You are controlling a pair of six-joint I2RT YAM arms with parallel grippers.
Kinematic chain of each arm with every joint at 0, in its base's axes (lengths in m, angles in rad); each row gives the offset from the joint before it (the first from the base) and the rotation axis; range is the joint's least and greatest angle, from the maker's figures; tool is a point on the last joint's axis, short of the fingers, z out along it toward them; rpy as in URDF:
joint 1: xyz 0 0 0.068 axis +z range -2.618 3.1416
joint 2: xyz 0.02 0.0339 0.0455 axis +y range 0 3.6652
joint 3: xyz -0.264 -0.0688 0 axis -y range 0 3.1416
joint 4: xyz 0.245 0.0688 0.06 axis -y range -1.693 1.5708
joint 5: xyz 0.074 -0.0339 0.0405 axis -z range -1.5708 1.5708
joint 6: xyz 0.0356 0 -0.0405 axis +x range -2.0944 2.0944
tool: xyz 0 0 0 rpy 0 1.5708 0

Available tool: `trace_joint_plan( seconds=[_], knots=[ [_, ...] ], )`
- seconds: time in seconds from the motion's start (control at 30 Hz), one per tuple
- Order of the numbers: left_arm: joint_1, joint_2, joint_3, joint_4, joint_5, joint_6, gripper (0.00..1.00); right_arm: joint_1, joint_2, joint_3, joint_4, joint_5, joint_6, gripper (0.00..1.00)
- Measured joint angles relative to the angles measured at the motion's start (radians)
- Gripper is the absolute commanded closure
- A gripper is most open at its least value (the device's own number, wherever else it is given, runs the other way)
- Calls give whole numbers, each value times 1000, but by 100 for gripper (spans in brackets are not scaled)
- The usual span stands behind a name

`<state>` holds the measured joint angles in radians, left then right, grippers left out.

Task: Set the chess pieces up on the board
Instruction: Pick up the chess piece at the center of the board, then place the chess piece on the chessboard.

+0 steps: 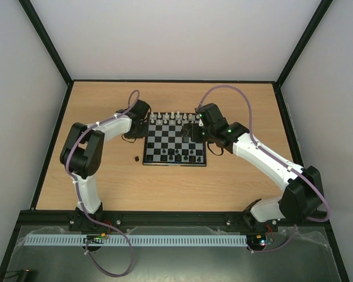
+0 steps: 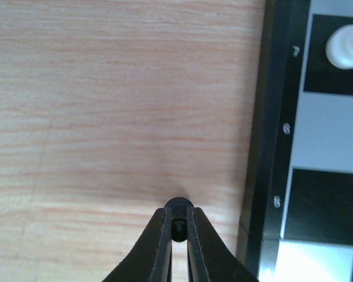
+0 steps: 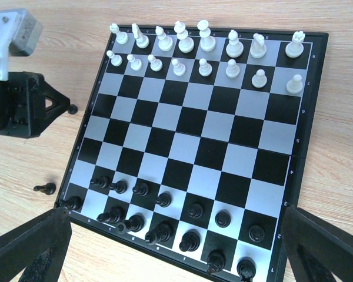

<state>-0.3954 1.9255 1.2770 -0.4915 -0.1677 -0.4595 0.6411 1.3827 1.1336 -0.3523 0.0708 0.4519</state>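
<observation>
**Top view.** Found the board (image 1: pixel 174 140) lying mid-worktop (image 1: pixel 106 182), between the two arms. Placed the left claw (image 1: pixel 141 132) just off the board's left edge, low over the wood, and the right claw (image 1: pixel 195 128) above the board's right side. Spotted one stray black piece (image 1: pixel 136 158) on the wood near the board's near-left corner, apart from both claws. Cannot tell either claw's state at this size.

**Left wrist view.** Read the left claw as pinched together around a tiny dark knob, taken to be a held black piece (image 2: pixel 177 205). Noted bare wood beneath it and the board's dark border just to the right.

**Right wrist view.** Read the right claw as wide apart and holding nothing. Counted the white pieces (image 3: pixel 205 66) as complete, in two full far rows. Counted about fourteen black pieces (image 3: pixel 194 210) on the two near rows, though the exact number is unsure. Judged those in the nearest row to be upright. Saw the stray black piece standing upright beside the near-left corner.

**Progress (judgement).** Mostly done. Left to do:
- seat the held black piece
- fetch the stray black piece
</observation>
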Motion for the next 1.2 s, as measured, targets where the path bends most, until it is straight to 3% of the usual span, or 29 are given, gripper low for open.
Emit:
trace_joint_plan(
  seconds=[0.43, 1.2],
  knots=[
    [-190, -272, -84, -104, 8, -17, 96, 0, 0, 0, 0, 2, 0, 1],
    [-250, -210, -145, -120, 32, -43, 94, 0, 0, 0, 0, 5, 0, 1]
  ],
)
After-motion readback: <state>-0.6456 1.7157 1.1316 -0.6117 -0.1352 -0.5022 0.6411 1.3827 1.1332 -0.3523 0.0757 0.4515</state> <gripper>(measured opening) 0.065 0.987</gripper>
